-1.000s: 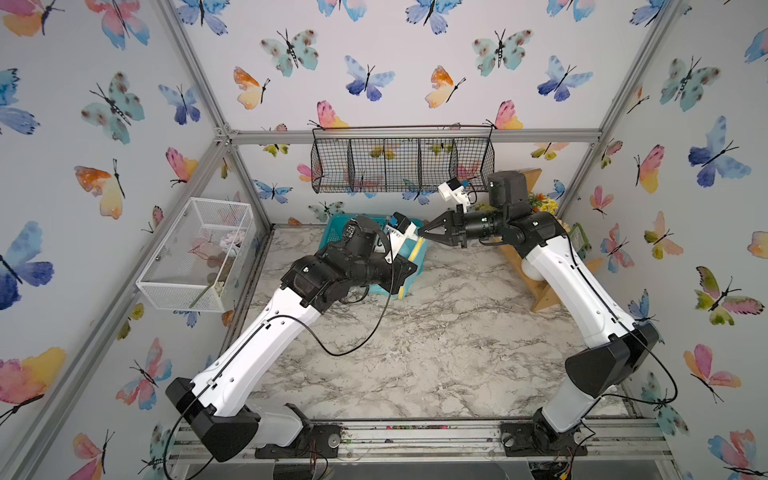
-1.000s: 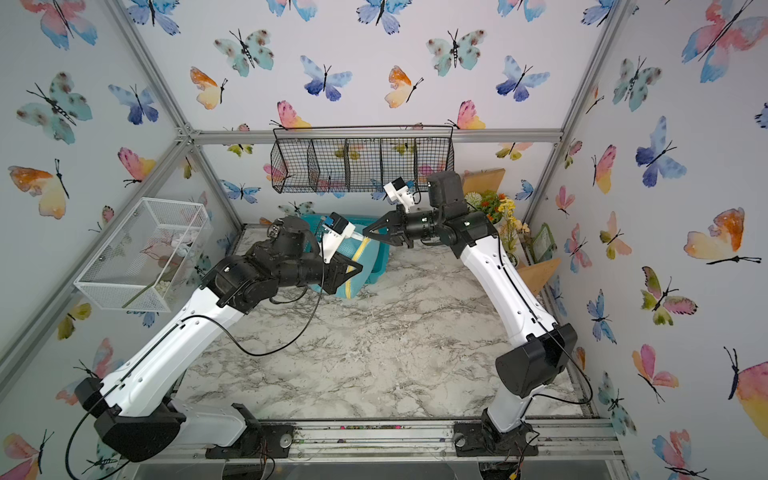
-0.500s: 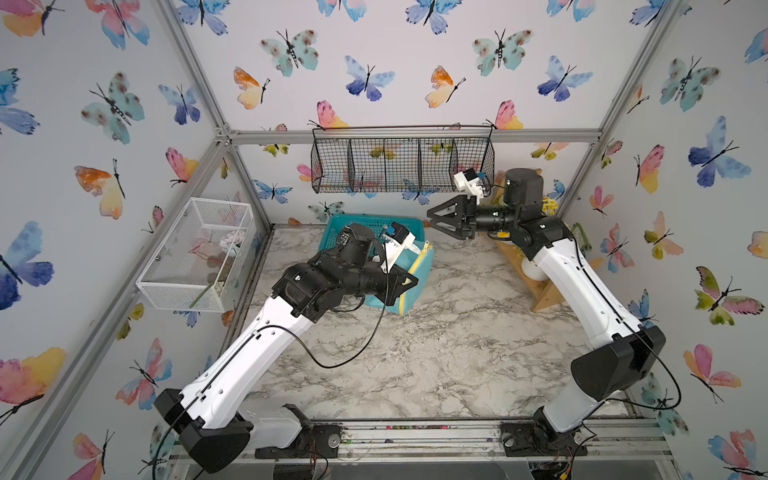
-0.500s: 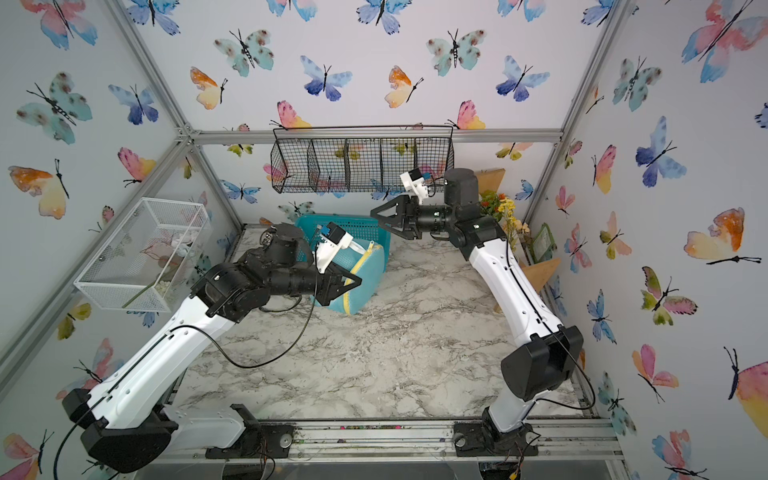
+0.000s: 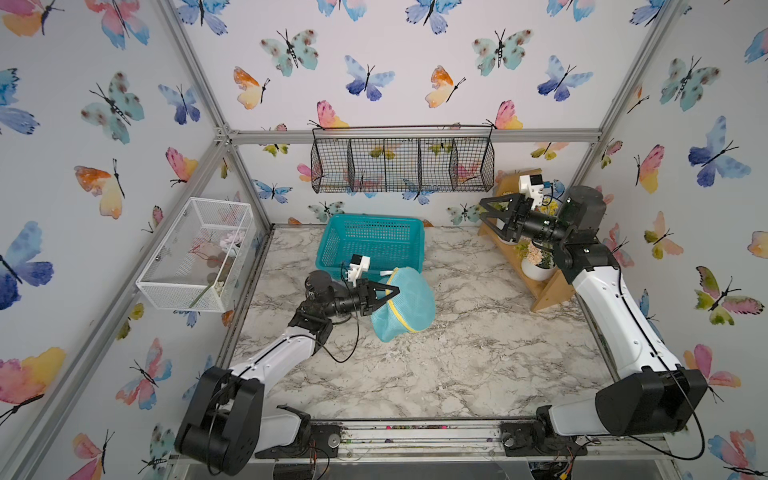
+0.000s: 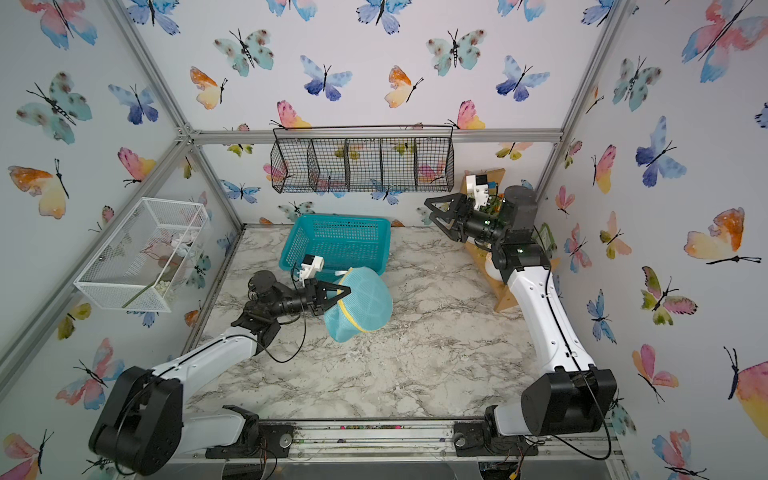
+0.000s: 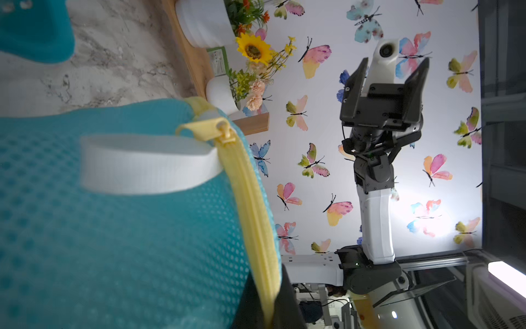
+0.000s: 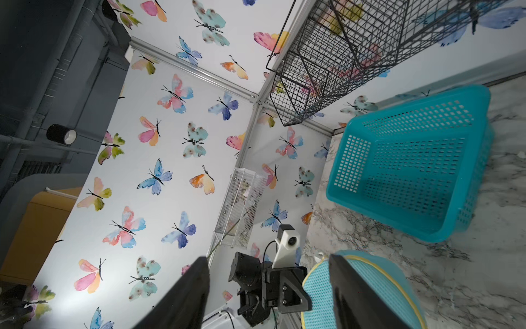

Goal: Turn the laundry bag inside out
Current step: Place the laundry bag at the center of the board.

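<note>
The laundry bag [image 5: 411, 305] [image 6: 368, 303] is a light-turquoise mesh pouch with yellow piping, in front of the teal basket in both top views. My left gripper [image 5: 392, 289] [image 6: 344, 289] is shut on its yellow zipper seam [image 7: 250, 199]. The left wrist view shows the bag [image 7: 113, 242], its white loop [image 7: 148, 162] and the zipper pull [image 7: 225, 134] close up. Whether the bag's lower end touches the marble I cannot tell. My right gripper [image 5: 483, 213] [image 6: 430, 211] hovers open and empty at the back right, well away from the bag [image 8: 392, 276].
A rigid teal slotted basket [image 5: 370, 245] stands at the back middle. On the back wall hangs a black wire basket [image 5: 401, 166]. A white wire basket [image 5: 195, 253] is mounted on the left wall. A wooden shelf with flower pots [image 5: 536, 270] leans at the right.
My right gripper has let go of the bag, opened and drawn back to the back right. My left arm has come down and toward the front with the bag still in it.
</note>
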You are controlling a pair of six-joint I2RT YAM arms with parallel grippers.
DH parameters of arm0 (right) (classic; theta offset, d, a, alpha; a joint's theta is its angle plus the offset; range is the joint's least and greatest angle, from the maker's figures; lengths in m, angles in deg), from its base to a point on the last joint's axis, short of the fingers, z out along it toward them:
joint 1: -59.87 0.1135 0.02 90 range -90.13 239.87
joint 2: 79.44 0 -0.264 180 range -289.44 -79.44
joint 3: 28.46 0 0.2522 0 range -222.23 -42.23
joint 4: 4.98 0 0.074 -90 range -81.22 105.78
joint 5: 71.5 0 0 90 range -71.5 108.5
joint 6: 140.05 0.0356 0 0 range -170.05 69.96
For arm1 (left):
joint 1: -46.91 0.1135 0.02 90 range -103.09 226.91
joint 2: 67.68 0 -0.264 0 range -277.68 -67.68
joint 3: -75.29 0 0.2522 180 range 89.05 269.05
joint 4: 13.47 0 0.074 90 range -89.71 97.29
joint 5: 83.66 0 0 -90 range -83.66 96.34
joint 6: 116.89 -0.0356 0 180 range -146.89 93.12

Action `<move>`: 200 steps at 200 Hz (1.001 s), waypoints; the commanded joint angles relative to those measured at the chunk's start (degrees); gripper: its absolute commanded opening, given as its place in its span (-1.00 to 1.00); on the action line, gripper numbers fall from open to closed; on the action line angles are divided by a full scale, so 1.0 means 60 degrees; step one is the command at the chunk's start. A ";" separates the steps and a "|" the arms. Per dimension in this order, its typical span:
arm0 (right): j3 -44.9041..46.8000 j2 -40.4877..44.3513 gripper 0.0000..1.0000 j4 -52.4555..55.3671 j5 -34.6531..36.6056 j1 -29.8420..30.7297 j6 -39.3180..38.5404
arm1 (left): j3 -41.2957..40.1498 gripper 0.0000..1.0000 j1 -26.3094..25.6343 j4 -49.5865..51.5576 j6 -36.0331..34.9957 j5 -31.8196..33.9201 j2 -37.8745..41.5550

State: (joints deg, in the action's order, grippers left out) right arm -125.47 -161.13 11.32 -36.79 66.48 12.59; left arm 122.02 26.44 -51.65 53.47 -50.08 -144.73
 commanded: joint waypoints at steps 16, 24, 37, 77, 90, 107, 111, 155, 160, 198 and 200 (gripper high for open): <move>0.0206 0.0214 0.37 -0.0051 0.0133 -0.0003 -0.0023 | -0.0799 -1.00 -0.0156 -0.7851 0.3748 0.0205 -0.1395; 0.0218 0.0248 0.37 0.0023 0.0140 -0.0003 -0.0072 | -0.0865 -1.00 -0.0238 -0.7852 0.3513 0.0171 -0.1590; 0.0235 0.0269 0.37 0.0131 0.0130 -0.0003 -0.0130 | -0.0850 -1.00 -0.0383 -0.7875 0.3290 0.0090 -0.2059; 0.0181 0.0300 0.37 0.0339 0.0073 -0.0003 -0.0210 | -0.0327 -0.90 -0.0963 -0.7290 0.2787 -0.0493 -0.2770; 0.0178 0.0300 0.37 0.0337 0.0060 -0.0003 -0.0215 | -0.0500 -0.75 -0.1046 -0.6165 0.1905 -0.0681 -0.2825; 0.0192 0.0285 0.37 0.0335 0.0030 -0.0003 -0.0227 | -0.0567 -0.59 -0.1099 -0.4325 0.0521 -0.0794 -0.2816; 0.0192 0.0285 0.37 0.0332 0.0023 -0.0003 -0.0228 | -0.0514 -0.57 -0.1114 -0.3935 0.0222 -0.0836 -0.2837; 0.0282 0.0241 0.37 0.0112 -0.0047 -0.0003 -0.0097 | 0.0598 -0.63 -0.1448 -0.2866 -0.0853 -0.1283 -0.4451; 0.0255 0.0241 0.37 0.0125 -0.0053 -0.0003 -0.0110 | 0.0651 -0.63 -0.1437 -0.2861 -0.0868 -0.1321 -0.4608; 0.0192 0.0354 0.38 0.0175 -0.0034 -0.0003 -0.0148 | 0.1411 -0.56 -0.1424 0.2389 -0.4424 -0.1330 -0.3878; 0.0203 0.0357 0.37 0.0187 -0.0030 -0.0003 -0.0142 | 0.1549 -0.54 -0.1423 0.3088 -0.4874 -0.1263 -0.3789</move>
State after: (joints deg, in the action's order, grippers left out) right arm -124.20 -160.85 13.05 -36.77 66.48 12.30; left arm 126.78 18.05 -61.45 46.13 -55.99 -172.19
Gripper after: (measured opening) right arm 0.687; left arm 0.208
